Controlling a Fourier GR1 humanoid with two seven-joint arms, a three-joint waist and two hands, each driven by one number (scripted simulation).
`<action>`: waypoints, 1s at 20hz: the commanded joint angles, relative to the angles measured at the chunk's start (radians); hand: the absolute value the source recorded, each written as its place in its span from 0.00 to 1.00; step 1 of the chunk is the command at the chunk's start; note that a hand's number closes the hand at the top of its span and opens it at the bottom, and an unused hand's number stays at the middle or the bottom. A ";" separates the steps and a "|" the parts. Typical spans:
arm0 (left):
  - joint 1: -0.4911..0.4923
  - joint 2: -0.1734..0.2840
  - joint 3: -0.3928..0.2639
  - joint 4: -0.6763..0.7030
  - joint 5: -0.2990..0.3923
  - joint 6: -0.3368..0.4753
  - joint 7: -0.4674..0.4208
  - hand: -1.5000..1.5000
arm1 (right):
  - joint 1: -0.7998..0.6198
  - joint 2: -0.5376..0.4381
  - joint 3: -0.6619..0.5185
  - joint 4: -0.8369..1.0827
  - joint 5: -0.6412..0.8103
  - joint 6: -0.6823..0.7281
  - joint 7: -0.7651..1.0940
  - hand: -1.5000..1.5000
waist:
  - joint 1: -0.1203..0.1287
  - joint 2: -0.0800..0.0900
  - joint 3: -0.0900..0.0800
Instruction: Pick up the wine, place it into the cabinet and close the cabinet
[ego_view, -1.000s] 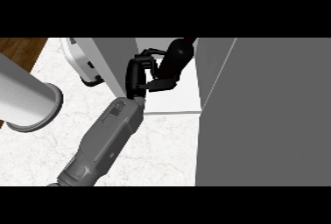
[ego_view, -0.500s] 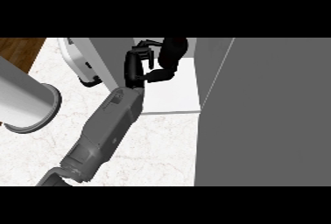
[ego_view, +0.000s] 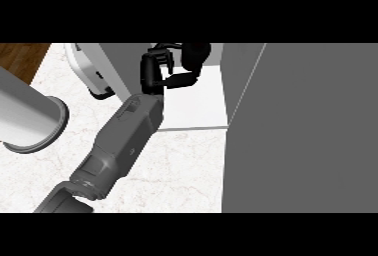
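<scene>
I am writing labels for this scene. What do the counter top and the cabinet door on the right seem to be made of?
The counter top looks like polished marble or a stone imitation: white with faint beige veins. The cabinet door looks like painted wood or laminate, matte: flat plain grey with no grain and no shine, so the core material stays open.

We're in a kitchen here: a pale marble-patterned counter (ego_view: 184, 170) runs underfoot, a tall grey cabinet door (ego_view: 310, 125) stands open at the right over a white shelf (ego_view: 196, 100), and brown wood flooring (ego_view: 22, 57) peeks in top left.
</scene>
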 joint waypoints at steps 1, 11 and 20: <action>-0.005 0.000 0.053 0.056 0.057 -0.024 -0.037 1.00 | 0.026 -0.010 -0.029 -0.074 -0.095 0.012 0.019 0.00 | -0.010 0.003 0.000; -0.032 0.021 0.126 0.143 0.093 -0.119 -0.082 1.00 | 0.008 -0.006 0.003 -0.070 -0.089 0.016 0.034 0.00 | -0.016 0.009 -0.001; -0.055 0.025 0.113 0.211 0.061 -0.087 -0.091 0.00 | 0.026 0.008 0.027 -0.054 -0.036 0.017 -0.005 0.00 | -0.017 0.010 0.000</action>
